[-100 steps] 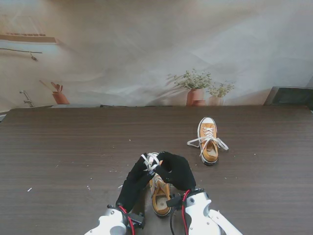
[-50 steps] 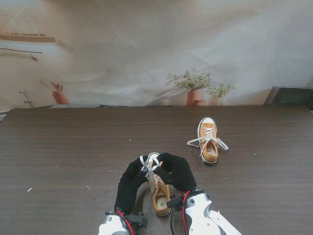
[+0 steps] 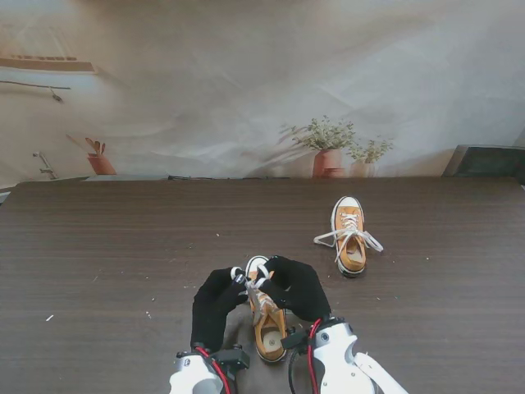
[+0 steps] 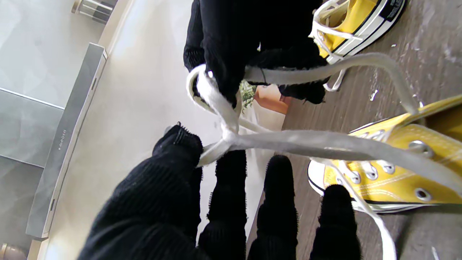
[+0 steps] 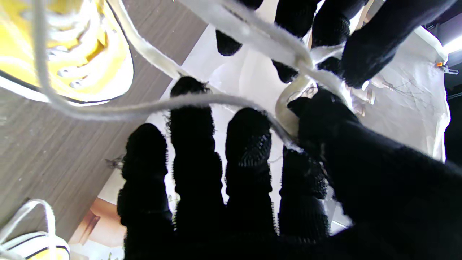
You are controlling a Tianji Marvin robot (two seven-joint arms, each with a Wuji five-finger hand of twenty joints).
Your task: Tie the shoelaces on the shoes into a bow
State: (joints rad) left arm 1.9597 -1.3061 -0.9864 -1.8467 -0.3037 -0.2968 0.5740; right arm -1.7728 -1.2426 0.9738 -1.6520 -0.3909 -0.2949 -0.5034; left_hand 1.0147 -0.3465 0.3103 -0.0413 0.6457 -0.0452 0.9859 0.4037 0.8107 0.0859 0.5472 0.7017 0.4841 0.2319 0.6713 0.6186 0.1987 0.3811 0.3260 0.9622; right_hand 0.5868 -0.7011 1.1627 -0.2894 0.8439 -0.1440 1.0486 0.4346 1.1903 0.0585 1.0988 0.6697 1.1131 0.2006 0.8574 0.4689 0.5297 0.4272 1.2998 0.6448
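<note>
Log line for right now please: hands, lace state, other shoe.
left hand: closing on lace | right hand: shut on lace | lace: crossing knotted, bow not formed | near shoe: between hands | far shoe: untouched

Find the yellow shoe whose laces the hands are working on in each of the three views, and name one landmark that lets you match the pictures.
Stand view: the near shoe lies between the left hand and the right hand, close to me.
Left wrist view: near shoe at the edge, laces leading to the hands.
Right wrist view: near shoe in a corner.
Shared landmark: the lace knot.
</note>
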